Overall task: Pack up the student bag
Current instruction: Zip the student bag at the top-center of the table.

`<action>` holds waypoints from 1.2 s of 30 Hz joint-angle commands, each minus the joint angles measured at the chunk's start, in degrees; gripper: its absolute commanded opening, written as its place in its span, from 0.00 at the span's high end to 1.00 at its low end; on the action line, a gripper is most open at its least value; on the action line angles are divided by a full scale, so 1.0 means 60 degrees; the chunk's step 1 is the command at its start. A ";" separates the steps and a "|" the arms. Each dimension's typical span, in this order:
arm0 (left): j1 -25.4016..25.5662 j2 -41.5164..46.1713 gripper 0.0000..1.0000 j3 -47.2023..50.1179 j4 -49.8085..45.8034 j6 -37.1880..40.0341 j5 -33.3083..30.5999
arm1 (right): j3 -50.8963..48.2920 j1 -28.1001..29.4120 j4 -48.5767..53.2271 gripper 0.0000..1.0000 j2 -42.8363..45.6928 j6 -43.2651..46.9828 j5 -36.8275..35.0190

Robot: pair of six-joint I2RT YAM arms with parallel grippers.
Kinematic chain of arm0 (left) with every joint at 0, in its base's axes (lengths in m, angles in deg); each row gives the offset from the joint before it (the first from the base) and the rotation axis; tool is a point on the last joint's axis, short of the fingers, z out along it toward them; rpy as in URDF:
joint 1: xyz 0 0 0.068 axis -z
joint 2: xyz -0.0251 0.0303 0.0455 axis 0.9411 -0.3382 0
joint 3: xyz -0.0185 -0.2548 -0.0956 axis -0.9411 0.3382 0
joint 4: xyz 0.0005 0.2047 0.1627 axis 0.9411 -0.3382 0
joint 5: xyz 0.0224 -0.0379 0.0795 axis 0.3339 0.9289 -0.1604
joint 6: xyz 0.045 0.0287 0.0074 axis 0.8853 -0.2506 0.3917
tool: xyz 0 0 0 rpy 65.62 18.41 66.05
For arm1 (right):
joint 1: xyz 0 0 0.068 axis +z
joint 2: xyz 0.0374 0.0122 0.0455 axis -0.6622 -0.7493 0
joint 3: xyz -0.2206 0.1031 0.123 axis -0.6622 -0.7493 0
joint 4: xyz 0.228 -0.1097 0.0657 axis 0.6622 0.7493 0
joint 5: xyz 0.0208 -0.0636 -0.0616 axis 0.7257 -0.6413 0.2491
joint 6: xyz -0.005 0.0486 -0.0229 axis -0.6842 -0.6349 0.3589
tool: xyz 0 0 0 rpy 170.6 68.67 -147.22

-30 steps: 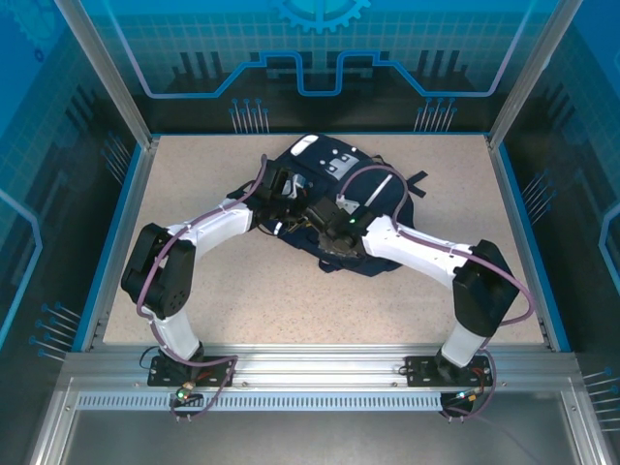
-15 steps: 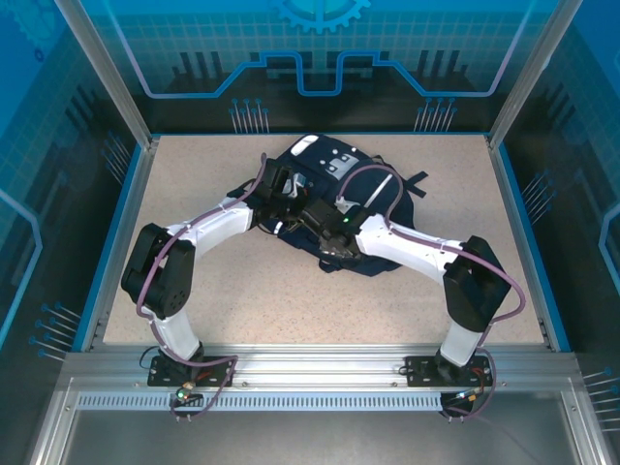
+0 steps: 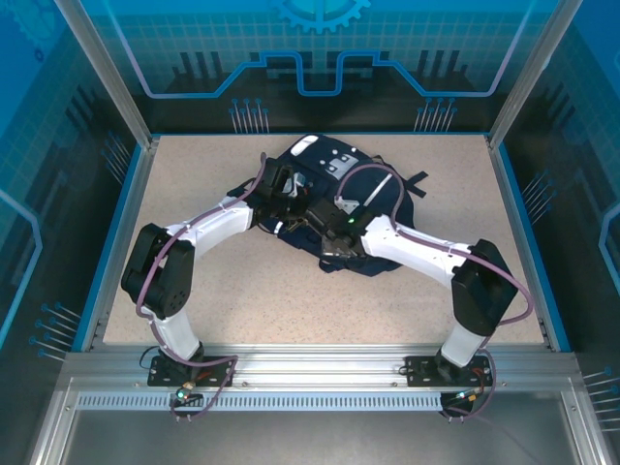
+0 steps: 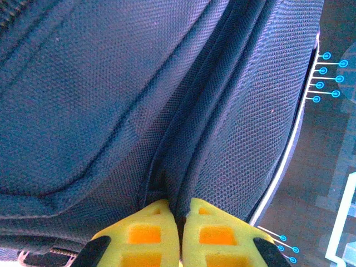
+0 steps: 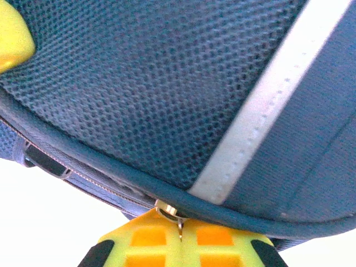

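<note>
Bag: Your student bag (image 3: 341,158) lies on the speckled table (image 3: 194,203), in the far middle part of it. Its end with the pale patch points toward the back wall.
Arms: From above, you see both arms reaching inward and meeting over the bag's middle, the left from the left side and the right from the right.
Left gripper: Your left gripper (image 4: 179,222) has its yellow fingers pressed together with almost no gap. They pinch a raised fold (image 4: 167,161) of the bag's navy fabric, which runs up and away from the fingertips.
Right gripper: Your right gripper (image 5: 181,225) is closed as well, fingertips touching at the bag's piped edge.
Zipper pull: A small metal zipper pull (image 5: 167,211) sits right at the right fingertips. Its ring rests on top of them and a thin tab drops into the slit between them, so the jaws hold the pull.
Zipper track: The track (image 5: 94,183) runs along just under the piping, to the left of the pull. You cannot tell whether it is open or closed there.
Stripe: A white reflective stripe (image 5: 261,105) crosses the mesh panel diagonally above the right fingers.
</note>
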 commanded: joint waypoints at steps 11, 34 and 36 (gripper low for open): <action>-0.0422 -0.0100 1.00 0.0196 -0.0098 0.0013 -0.0278 | -0.2025 -0.2204 -0.0077 1.00 0.2613 0.2720 0.2008; -0.2167 0.2470 0.41 0.2427 0.0477 -0.0637 0.0239 | 0.3815 -0.0698 -0.1226 1.00 -0.2576 0.4345 0.6666; -0.2166 0.2468 0.44 0.2678 0.0922 -0.1002 0.0433 | 0.3873 -0.0697 -0.1214 1.00 -0.2647 0.4345 0.6659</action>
